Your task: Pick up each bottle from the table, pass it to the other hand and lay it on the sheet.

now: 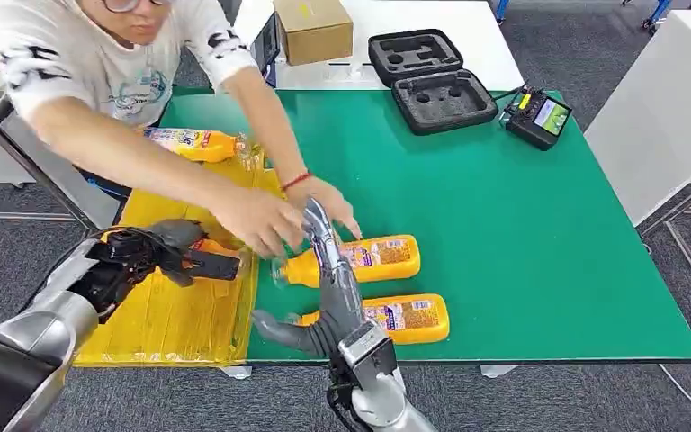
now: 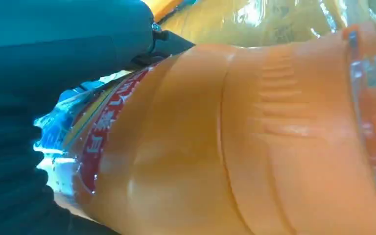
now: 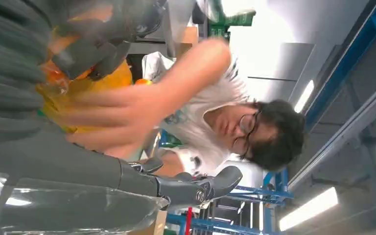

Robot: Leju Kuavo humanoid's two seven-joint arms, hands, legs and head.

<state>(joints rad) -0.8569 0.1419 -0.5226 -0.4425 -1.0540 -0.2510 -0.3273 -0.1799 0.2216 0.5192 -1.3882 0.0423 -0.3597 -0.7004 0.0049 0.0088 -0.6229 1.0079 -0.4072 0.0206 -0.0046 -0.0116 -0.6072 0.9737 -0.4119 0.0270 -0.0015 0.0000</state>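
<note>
My left hand (image 1: 157,255) is over the yellow sheet (image 1: 180,315) and grips an orange bottle (image 2: 215,147), seen close up in the left wrist view. My left hand (image 1: 256,220) covers most of that bottle in the head view. My right hand (image 1: 324,297) hovers near the table's front edge with its fingers stretched out and its thumb apart, holding nothing. Beside and under it two orange bottles (image 1: 378,258) (image 1: 414,317) lie on the green mat (image 1: 522,252). Another orange bottle (image 1: 189,142) lies at the sheet's far end.
A person leans over the table from the far left, one hand (image 1: 333,202) close to my right hand's fingertips. A black foam case (image 1: 432,81), a cardboard box (image 1: 313,29) and a small screen device (image 1: 538,117) stand at the back.
</note>
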